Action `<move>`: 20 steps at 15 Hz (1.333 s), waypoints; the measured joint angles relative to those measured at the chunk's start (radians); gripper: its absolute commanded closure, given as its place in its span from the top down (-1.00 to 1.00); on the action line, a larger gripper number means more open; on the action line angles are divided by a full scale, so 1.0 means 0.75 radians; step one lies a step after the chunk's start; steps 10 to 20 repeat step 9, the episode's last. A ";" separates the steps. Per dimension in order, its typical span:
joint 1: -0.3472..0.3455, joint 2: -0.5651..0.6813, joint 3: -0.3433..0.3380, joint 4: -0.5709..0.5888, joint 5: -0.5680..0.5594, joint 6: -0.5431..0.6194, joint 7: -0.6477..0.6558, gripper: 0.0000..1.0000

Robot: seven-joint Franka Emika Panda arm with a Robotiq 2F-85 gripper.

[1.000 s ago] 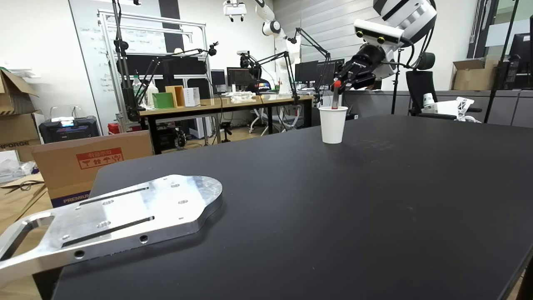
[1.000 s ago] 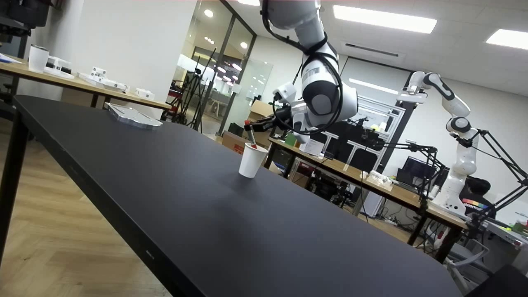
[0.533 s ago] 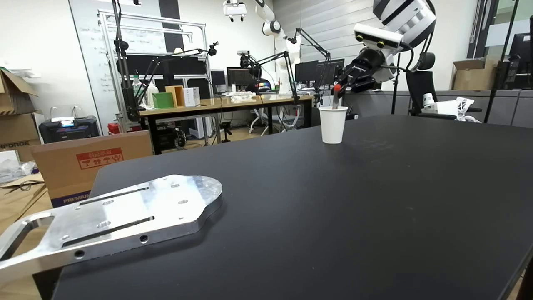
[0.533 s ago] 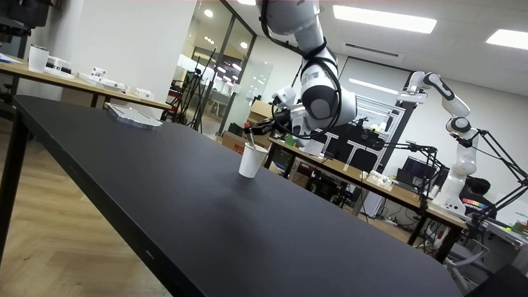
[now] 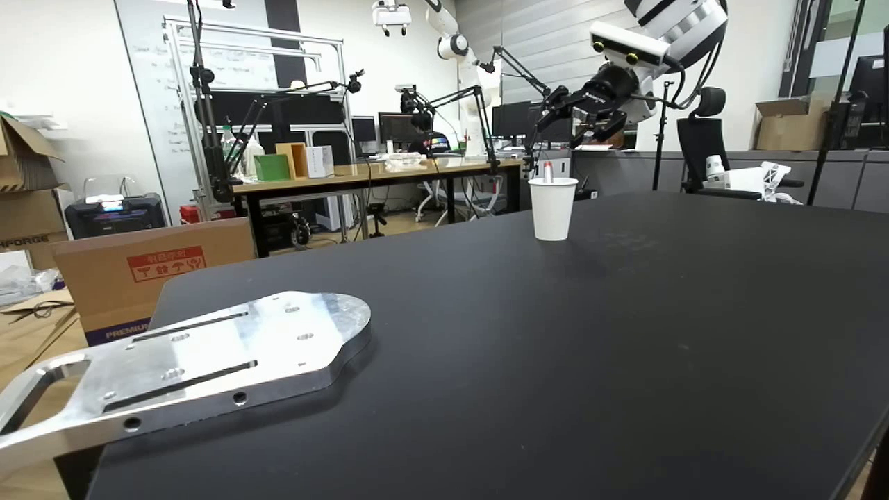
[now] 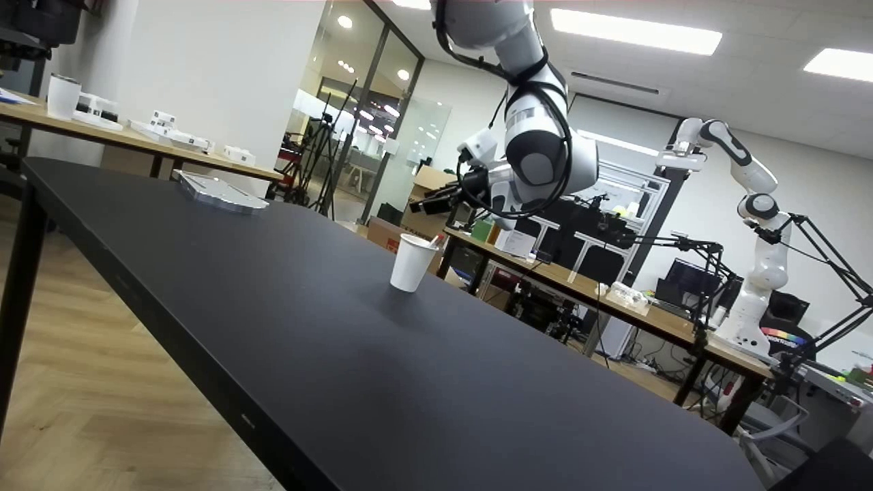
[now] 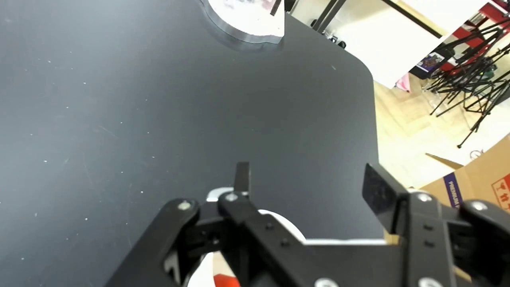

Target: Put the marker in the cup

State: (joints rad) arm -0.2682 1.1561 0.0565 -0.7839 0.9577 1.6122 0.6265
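A: Left end first.

B: In an exterior view, metal plate (image 5: 215, 354) near left on the tabletop (image 5: 555, 347), well apart from the work.

A: Moving right?

B: Cup (image 5: 553, 212), upright, far side, right of middle. Marker (image 5: 548, 171) inside it, red end up, poking above the rim; lower part hidden by the cup wall.

A: Long axis?

B: Steep, not plumb. In an exterior view the marker (image 6: 436, 241) leans right, seemingly on the rim.

A: Jaws?

B: Spread wide, nothing held. Wrist view: tabletop showing between them, marker's red end (image 7: 226, 281) down at the bottom edge. They hang above the cup, the arm (image 5: 687, 35) running off right, the only arm near; depth hard to fix. Marker lies below them, apart in both exterior views.

A: Reading?

B: Placing looks done, I'd judge; backing off remains. It turns on that gap: marker tip underneath, so straight up first, then right. A low sideways sweep might catch the red end and tip what looks a light cup.
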 measured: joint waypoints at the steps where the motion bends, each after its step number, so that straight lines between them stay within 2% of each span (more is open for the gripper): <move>1: -0.002 -0.003 0.003 0.011 0.007 0.000 0.000 1.00; 20: -0.015 -0.044 0.004 0.019 0.030 -0.034 0.003 1.00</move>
